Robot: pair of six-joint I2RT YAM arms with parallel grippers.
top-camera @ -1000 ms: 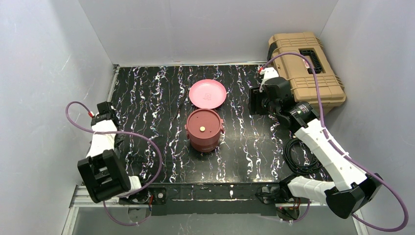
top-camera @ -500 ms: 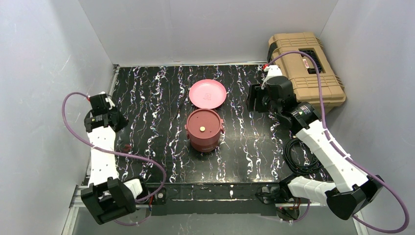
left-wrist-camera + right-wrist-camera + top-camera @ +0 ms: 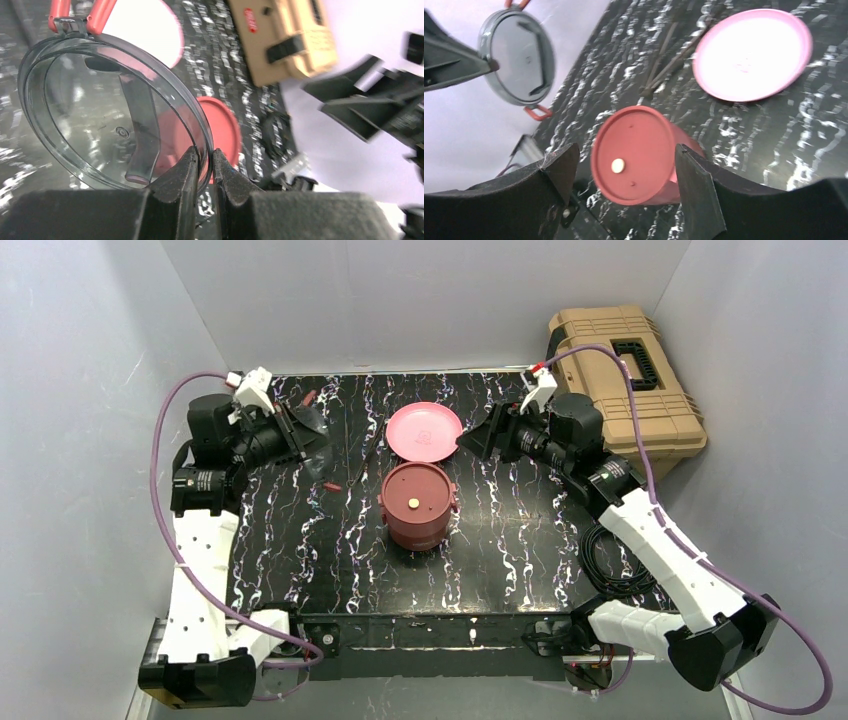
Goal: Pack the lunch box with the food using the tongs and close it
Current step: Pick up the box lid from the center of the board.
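The maroon lunch box (image 3: 418, 506) stands mid-table, a flat disc lid with a pale dot on top; it also shows as lunch box (image 3: 634, 155) and lunch box (image 3: 220, 131). The slim dark tongs (image 3: 367, 453) lie left of it, beside the pink plate; they show as tongs (image 3: 670, 54) too. My left gripper (image 3: 204, 156) is shut on the rim of a clear top lid (image 3: 107, 107) with a dark handle and red clips, held in the air at far left as the lid (image 3: 303, 430). My right gripper (image 3: 624, 150) hangs open to the right of the pink plate, empty. No food is in view.
An empty pink plate (image 3: 424, 430) lies just behind the lunch box. A large tan toolbox (image 3: 622, 380) sits at the far right corner. A coil of black cable (image 3: 612, 562) rests at the table's right edge. Grey walls close in on three sides.
My left arm has swung up from the near left to the far left, carrying the clear lid. My right gripper has turned toward the table's centre, and its jaws stand wider.
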